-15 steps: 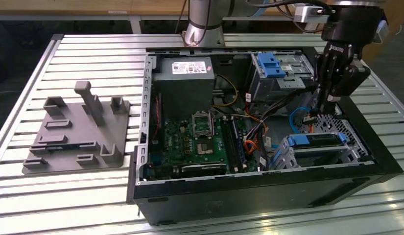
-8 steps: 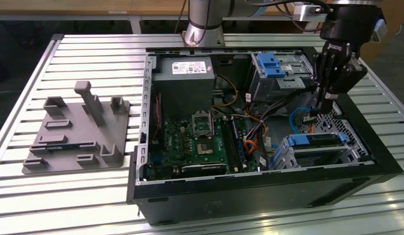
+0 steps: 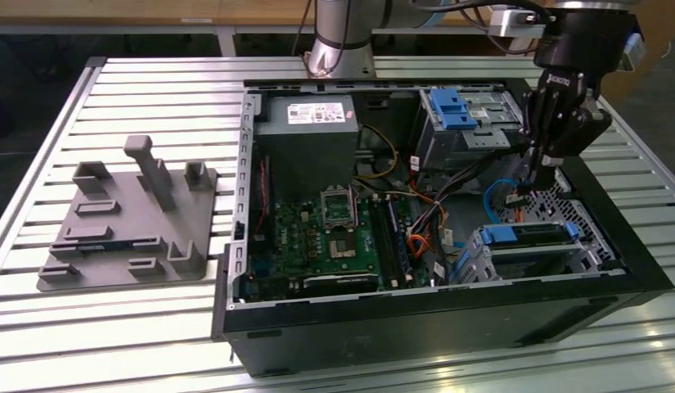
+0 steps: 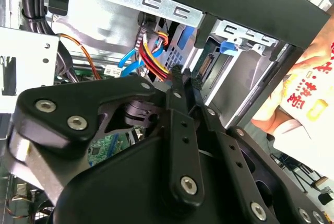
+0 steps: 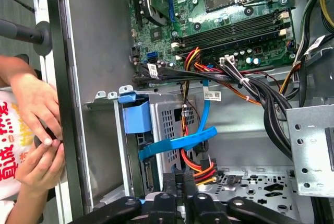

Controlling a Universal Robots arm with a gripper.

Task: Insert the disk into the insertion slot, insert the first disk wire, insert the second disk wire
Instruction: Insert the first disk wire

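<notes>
Gripper [image 3: 526,190] — closed — near slotted disk [image 3: 530,234]

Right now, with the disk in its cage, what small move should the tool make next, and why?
Probably ease the tool toward the disk's rear connector: it holds the red-yellow wires by their end, just short of it.

One disk [image 3: 528,235], one insertion slot [image 3: 539,260], one taller cage [image 3: 479,131], one grey fixture [image 3: 124,233], two hands [image 5: 36,104] [image 5: 35,164].
</notes>
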